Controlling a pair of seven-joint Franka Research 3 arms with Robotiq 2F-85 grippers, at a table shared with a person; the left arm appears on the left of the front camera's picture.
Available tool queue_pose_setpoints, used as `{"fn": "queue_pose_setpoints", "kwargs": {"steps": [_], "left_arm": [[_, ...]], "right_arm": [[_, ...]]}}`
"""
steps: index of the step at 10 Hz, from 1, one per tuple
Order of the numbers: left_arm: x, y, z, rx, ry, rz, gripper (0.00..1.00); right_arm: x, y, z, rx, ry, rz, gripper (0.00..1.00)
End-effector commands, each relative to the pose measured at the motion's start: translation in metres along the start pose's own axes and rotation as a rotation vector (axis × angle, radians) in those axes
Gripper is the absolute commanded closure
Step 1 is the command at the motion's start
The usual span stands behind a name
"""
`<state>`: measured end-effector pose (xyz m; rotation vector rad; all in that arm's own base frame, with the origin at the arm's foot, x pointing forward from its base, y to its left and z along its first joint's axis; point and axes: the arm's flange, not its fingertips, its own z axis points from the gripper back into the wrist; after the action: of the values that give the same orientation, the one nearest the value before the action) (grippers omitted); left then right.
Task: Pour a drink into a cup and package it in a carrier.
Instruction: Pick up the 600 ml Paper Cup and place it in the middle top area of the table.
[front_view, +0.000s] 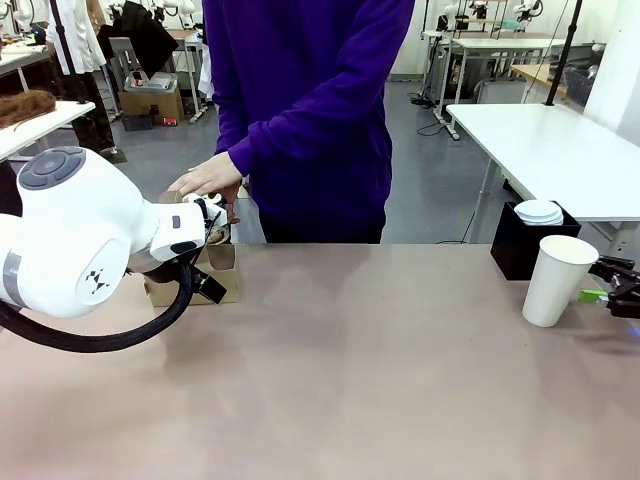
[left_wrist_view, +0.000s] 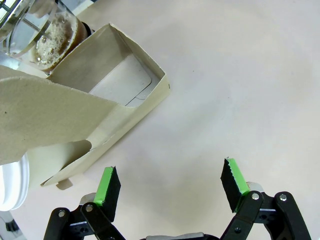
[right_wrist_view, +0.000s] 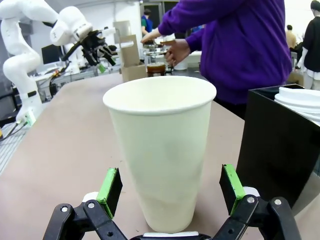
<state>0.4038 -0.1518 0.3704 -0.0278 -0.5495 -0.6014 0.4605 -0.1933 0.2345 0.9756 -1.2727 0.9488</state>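
The tall white cup stands upright and empty at the table's right. My right gripper is open right next to it, a green pad on either side of its base with gaps. At the far left stands the brown cardboard carrier, open, with a lidded white cup in one compartment. My left gripper hangs open above the table beside it. Behind the carrier is the clear jug with the dark drink. The person's hand rests over it.
A black box with white lids stacked on top stands just behind the cup. A white lid sits on the cup in the carrier. The person in purple stands at the far edge. The table's middle is bare.
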Motion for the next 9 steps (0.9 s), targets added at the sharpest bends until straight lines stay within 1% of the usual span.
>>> {"fn": "queue_pose_setpoints", "kwargs": {"steps": [1,9], "left_arm": [[0.000,0.000,0.000,-0.001,-0.001,0.001,0.00],[0.000,0.000,0.000,-0.001,-0.001,0.001,0.00]], "right_arm": [[0.001,0.007,-0.016,-0.031,-0.014,0.031,0.00],[-0.001,0.009,-0.053,0.011,-0.010,-0.024,0.00]]}}
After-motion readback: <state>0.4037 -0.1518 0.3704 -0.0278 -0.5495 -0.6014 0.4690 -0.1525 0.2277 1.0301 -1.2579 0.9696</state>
